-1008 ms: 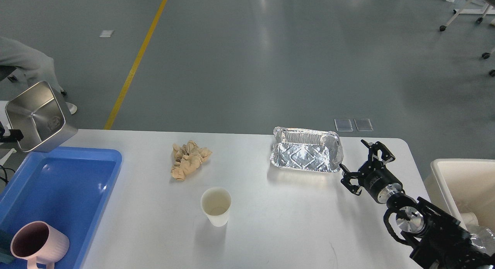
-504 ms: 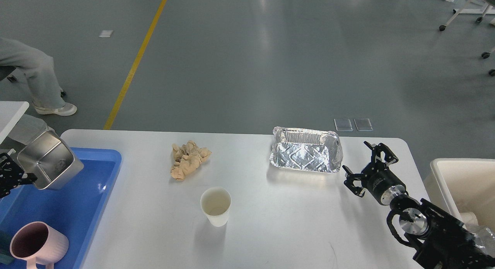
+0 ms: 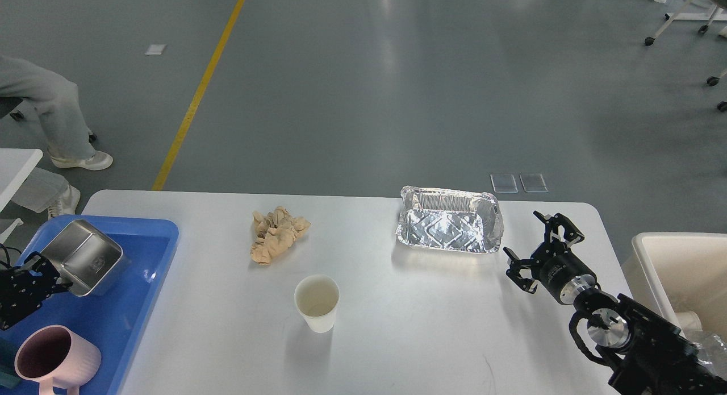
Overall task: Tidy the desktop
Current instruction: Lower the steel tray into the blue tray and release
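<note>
Steel tin held low over the tray at the left; right jaws apart and empty beside the foil tray.

The left gripper (image 3: pixel 42 273) was seen clamped on the rim of a tilted steel tin (image 3: pixel 84 257), held over the blue tray (image 3: pixel 153 236) near a pink mug (image 3: pixel 54 358); a release from that tilt could have tipped the tin onto its side or knocked it against the mug. The right gripper (image 3: pixel 542 250) was seen with its jaws apart, holding nothing, just right of the foil tray (image 3: pixel 450 227); thin foil could be crushed or pushed away by a careless approach. The tabletop (image 3: pixel 397 327) filled the near middle, carrying crumpled brown paper (image 3: pixel 277 233) and an upright paper cup (image 3: pixel 317 302), easily toppled.
</note>
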`<act>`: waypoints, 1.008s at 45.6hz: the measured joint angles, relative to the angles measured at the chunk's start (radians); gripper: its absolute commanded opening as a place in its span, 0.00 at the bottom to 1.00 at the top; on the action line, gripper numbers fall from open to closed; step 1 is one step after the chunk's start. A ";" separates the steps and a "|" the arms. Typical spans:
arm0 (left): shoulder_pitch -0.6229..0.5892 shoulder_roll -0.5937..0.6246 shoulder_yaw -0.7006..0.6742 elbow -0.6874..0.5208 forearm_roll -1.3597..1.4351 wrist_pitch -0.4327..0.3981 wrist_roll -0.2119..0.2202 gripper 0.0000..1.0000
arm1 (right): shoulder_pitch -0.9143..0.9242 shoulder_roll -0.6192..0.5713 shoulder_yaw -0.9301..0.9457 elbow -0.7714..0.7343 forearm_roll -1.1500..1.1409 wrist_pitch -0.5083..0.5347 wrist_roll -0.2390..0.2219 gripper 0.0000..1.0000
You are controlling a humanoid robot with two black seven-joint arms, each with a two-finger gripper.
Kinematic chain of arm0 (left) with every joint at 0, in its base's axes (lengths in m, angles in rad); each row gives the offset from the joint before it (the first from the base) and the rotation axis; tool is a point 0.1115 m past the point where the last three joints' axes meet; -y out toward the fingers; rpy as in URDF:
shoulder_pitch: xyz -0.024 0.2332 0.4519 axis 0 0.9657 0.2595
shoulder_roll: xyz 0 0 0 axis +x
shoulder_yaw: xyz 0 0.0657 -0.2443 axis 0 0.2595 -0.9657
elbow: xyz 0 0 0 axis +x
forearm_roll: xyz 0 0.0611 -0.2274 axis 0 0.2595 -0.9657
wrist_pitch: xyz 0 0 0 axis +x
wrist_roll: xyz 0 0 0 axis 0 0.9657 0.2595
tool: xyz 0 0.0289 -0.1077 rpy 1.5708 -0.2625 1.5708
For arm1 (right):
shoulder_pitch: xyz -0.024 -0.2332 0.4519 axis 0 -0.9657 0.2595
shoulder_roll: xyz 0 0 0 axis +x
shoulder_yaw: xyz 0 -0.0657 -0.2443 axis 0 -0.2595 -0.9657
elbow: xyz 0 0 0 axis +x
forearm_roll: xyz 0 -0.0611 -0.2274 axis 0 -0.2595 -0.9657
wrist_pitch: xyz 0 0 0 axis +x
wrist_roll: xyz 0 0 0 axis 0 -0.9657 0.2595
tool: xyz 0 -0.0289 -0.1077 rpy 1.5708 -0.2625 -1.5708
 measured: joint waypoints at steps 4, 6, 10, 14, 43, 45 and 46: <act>0.000 -0.010 0.001 0.006 0.000 0.000 0.000 0.07 | 0.000 -0.001 0.000 0.000 0.000 0.000 0.000 1.00; 0.001 -0.012 0.001 0.006 0.000 0.000 0.000 0.11 | 0.000 -0.001 0.000 0.000 0.000 0.000 0.000 1.00; 0.007 -0.013 0.000 0.007 -0.001 0.000 -0.003 0.21 | 0.000 -0.001 0.000 0.001 0.000 -0.001 0.000 1.00; 0.011 -0.013 -0.002 0.007 -0.016 0.000 -0.004 0.31 | 0.000 -0.001 0.000 0.002 0.000 -0.001 0.000 1.00; -0.043 0.026 -0.027 0.007 -0.397 0.021 -0.007 0.97 | 0.008 -0.018 -0.009 0.006 0.000 -0.002 -0.001 1.00; -0.071 0.026 -0.029 0.007 -0.427 0.029 -0.006 0.97 | 0.011 -0.024 -0.009 0.006 0.001 -0.002 -0.001 1.00; -0.083 0.025 -0.029 0.007 -0.439 0.034 -0.006 0.97 | 0.012 -0.027 -0.009 0.006 0.001 -0.002 -0.001 1.00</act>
